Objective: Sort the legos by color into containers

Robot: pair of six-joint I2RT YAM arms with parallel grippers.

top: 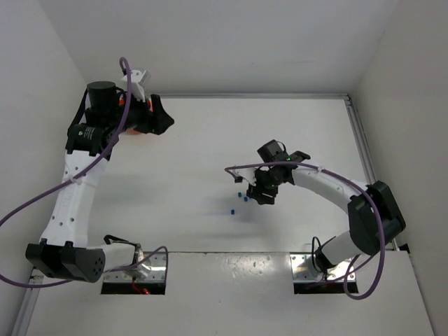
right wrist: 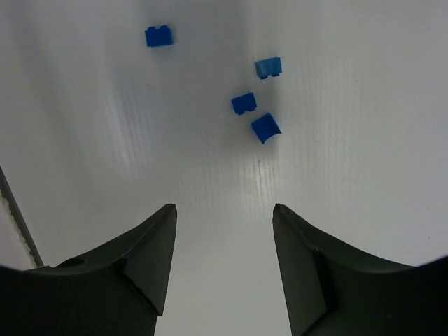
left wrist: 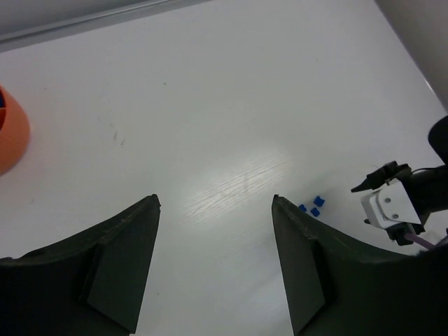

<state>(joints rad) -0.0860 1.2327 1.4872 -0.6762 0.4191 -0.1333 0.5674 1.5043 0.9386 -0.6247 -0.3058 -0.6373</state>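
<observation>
Four blue legos [right wrist: 244, 103] resolve clearly only in the right wrist view, the orange bowl [left wrist: 10, 136] only in the left. Left gripper [left wrist: 215, 199] and right gripper [right wrist: 224, 207] spread, empty.

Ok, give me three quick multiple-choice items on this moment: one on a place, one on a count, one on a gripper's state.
1. Where does the round orange plastic bowl show in the left wrist view?
A) at the left edge
B) dead centre
C) at the right edge

2. How many small blue plastic lego pieces lie ahead of the right gripper?
A) two
B) four
C) seven

3. The right gripper's jaws are:
A) shut on a blue piece
B) shut, empty
C) apart, empty

Answers:
1 A: only its side shows, cut off by the left edge.
2 B: four separate pieces show in the right wrist view.
3 C: a clear gap, nothing in it.
</observation>
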